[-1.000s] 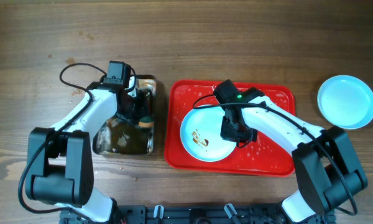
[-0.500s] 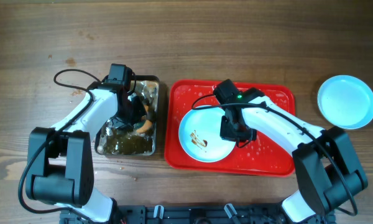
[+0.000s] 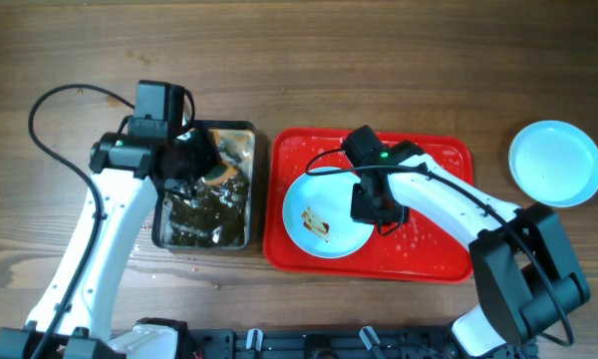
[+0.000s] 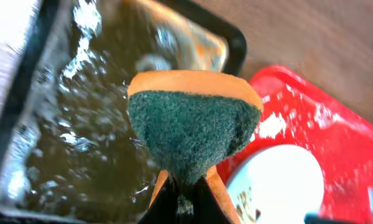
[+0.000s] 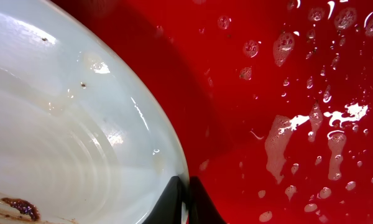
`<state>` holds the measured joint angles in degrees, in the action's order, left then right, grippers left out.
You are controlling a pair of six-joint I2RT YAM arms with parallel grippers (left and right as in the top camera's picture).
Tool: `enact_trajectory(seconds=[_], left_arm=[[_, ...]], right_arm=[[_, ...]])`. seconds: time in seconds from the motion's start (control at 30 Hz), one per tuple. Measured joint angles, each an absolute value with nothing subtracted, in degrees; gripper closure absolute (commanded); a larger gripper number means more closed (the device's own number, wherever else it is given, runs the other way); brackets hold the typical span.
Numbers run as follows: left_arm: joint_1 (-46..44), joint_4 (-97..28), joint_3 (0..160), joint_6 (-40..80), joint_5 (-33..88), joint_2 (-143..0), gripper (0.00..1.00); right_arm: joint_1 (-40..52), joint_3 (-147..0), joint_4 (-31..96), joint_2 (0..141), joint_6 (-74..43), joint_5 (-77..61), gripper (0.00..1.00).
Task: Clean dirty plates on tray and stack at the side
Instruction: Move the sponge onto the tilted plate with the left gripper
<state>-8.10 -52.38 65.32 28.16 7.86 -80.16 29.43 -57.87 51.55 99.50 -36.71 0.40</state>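
A dirty pale-blue plate (image 3: 322,217) with brown smears sits tilted on the left half of the red tray (image 3: 434,254). My right gripper (image 3: 377,211) is shut on its right rim; the right wrist view shows the fingers (image 5: 186,199) pinching the plate's edge (image 5: 81,124) above the wet tray (image 5: 286,93). My left gripper (image 3: 194,165) is shut on a green-and-orange sponge (image 4: 193,124), held above the dark pan. A clean plate (image 3: 555,163) lies on the table at the right. A third plate is not in view.
A dark metal pan (image 3: 205,231) of brownish liquid stands left of the tray, also in the left wrist view (image 4: 62,124). Water drops lie on the tray and on the wood by the pan.
My left arm has lifted the sponge up out of the pan's liquid and drawn back to the left. The right gripper still holds the plate, which shifted slightly left.
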Motion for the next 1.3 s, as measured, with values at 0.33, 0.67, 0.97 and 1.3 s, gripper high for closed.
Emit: enact_trajectory(seconds=[0.33, 0.67, 0.97, 1.3], left_arm=[[-15.16, -52.38, 65.32, 22.72, 25.65, -85.43, 0.96], [-28.99, -46.54, 65.32, 21.69, 39.38, -95.83, 0.96], [-33.80, -45.47, 64.97, 21.71, 41.36, -96.12, 0.96], [-33.63, -24.03, 50.09, 21.28, 31.97, -96.84, 0.96]], right_arm=[[27.11, -57.87, 51.13, 99.50, -37.01, -1.08, 0.96], [23.18, -57.71, 46.09, 99.50, -37.69, -7.44, 0.96], [23.20, -57.43, 43.59, 99.50, -42.41, -12.69, 0.96], [23.20, -57.34, 42.70, 99.50, -42.63, -14.15, 0.96]])
